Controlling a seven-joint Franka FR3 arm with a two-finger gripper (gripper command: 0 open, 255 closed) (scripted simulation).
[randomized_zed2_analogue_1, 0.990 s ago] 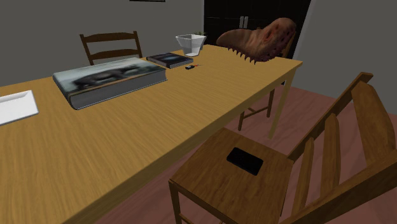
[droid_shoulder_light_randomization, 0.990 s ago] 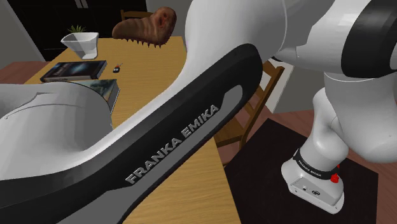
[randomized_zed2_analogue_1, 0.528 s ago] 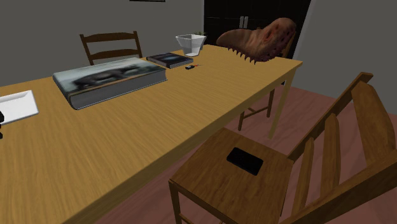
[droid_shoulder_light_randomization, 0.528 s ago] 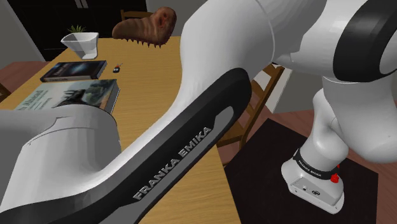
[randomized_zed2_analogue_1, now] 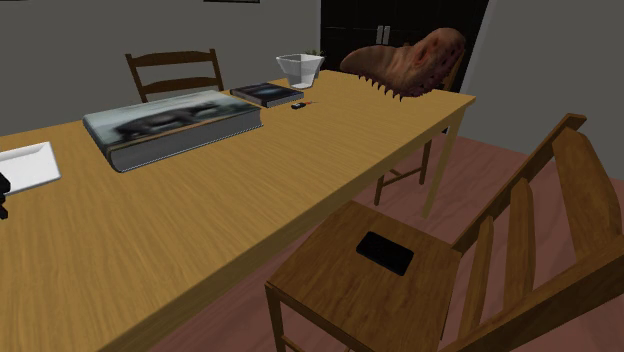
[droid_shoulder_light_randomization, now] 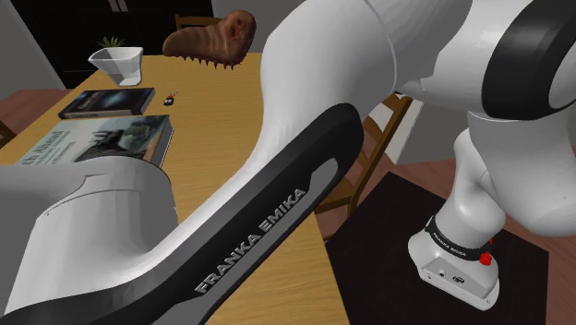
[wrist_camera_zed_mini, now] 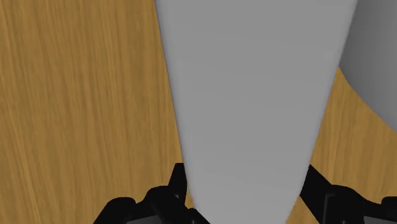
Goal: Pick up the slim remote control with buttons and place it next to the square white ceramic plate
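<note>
Grey and plain, the remote (wrist_camera_zed_mini: 248,95) is sitting between the black fingers of the gripper (wrist_camera_zed_mini: 245,188). They are pressing on its two sides, so it is being held over the wooden table (randomized_zed2_analogue_1: 220,230). I am judging that the picking up is done and the placing beside the white plate (randomized_zed2_analogue_1: 28,165) is left. Bare wood is lying around the plate. The big book (randomized_zed2_analogue_1: 170,125) is lying well apart from it, and the table edge toward the chair (randomized_zed2_analogue_1: 400,260) is not near.
</note>
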